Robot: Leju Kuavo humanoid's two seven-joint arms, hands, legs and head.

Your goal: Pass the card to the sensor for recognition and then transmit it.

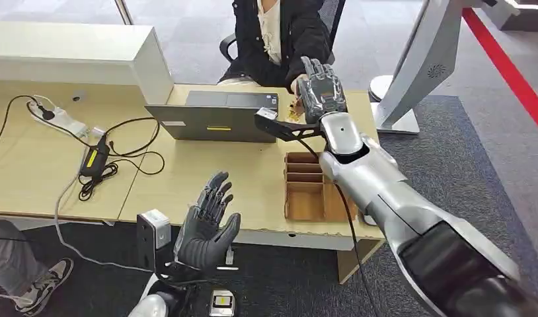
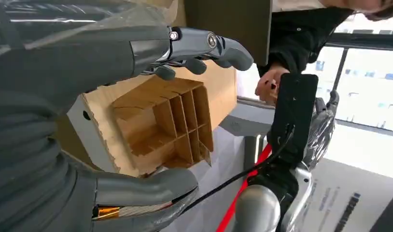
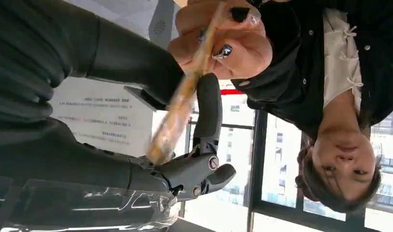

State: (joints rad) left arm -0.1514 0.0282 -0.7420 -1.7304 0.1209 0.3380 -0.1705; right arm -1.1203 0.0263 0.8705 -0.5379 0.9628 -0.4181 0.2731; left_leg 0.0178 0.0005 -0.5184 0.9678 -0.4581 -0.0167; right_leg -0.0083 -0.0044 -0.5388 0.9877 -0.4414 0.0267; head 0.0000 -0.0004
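Now handing over: right hand [image 1: 322, 89] reaching across desk [image 1: 187, 178], pinching card [image 3: 177, 113] between thumb and fingers; person's hand [image 3: 223, 41] gripping card's far end, long axis running hand to hand. Left hand [image 1: 207, 224] hovering near desk edge, fingers spread, holding nothing.

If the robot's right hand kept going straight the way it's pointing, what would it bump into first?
Probably the person's hand. The right robot hand reaches across the desk toward the seated person, who is already gripping the card it holds out. Depth is hard to judge.
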